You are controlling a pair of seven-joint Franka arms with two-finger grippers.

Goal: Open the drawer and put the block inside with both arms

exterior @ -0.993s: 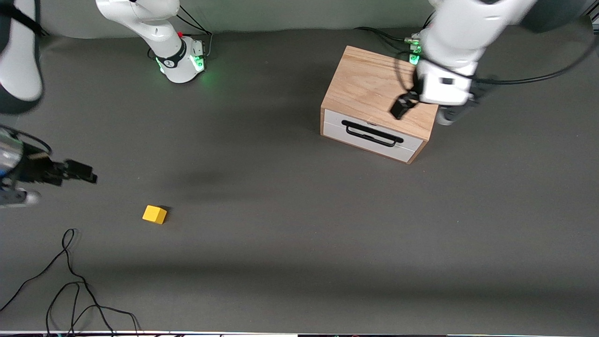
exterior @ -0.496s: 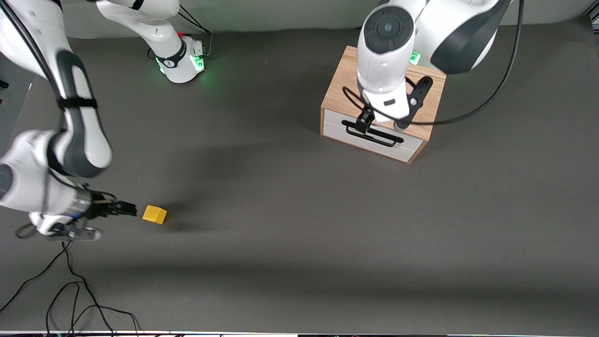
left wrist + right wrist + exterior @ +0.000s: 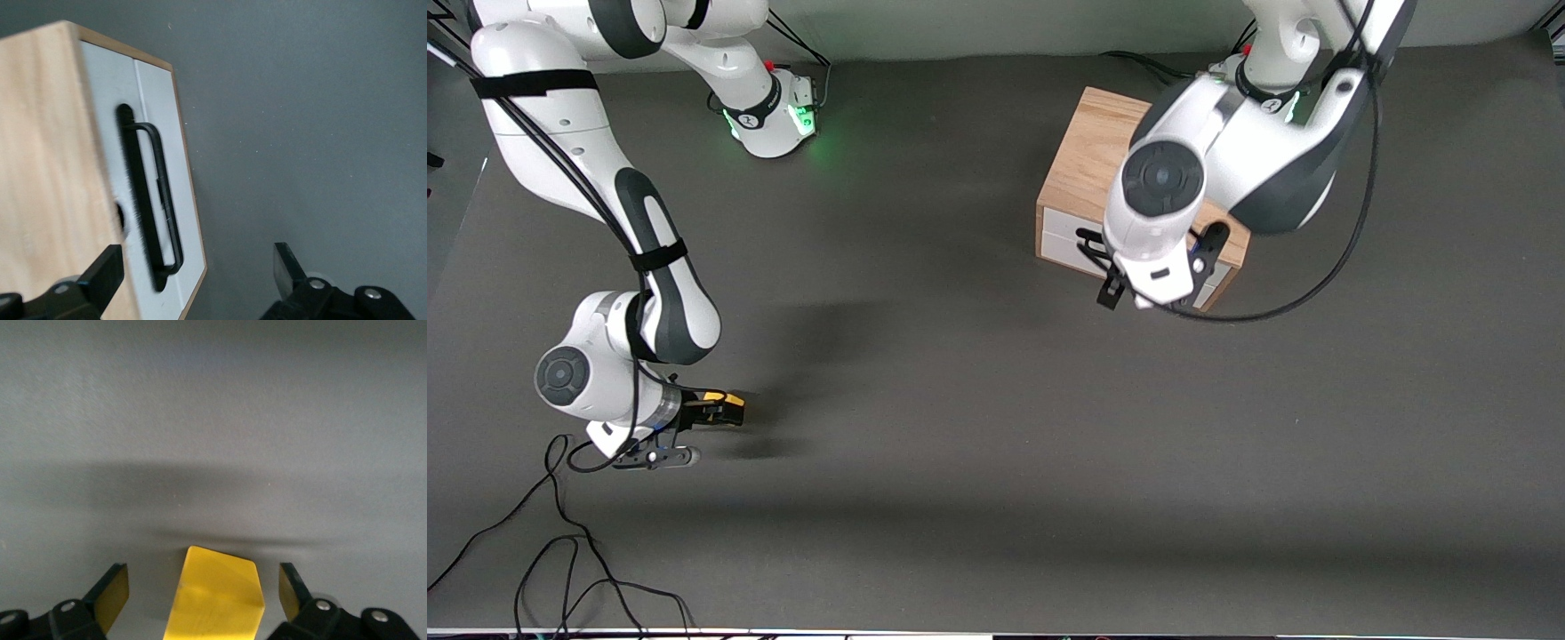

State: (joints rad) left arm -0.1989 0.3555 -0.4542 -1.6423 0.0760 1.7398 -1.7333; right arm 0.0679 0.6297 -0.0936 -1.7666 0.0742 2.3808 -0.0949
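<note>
One small yellow cube block (image 3: 217, 593), one white-fronted drawer (image 3: 157, 180) with black bar handle (image 3: 152, 200). Right end effector (image 3: 203, 593) wide open, straddling the block without contact. Left end effector (image 3: 197, 270) wide open in front of the handle, touching nothing.

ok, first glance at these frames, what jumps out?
The yellow block near the right arm's end of the table, sitting between the open fingers of the right gripper, not yet clamped. Then the wooden cabinet at the left arm's end, its drawer shut, with the left gripper open in front of the black handle.
</note>
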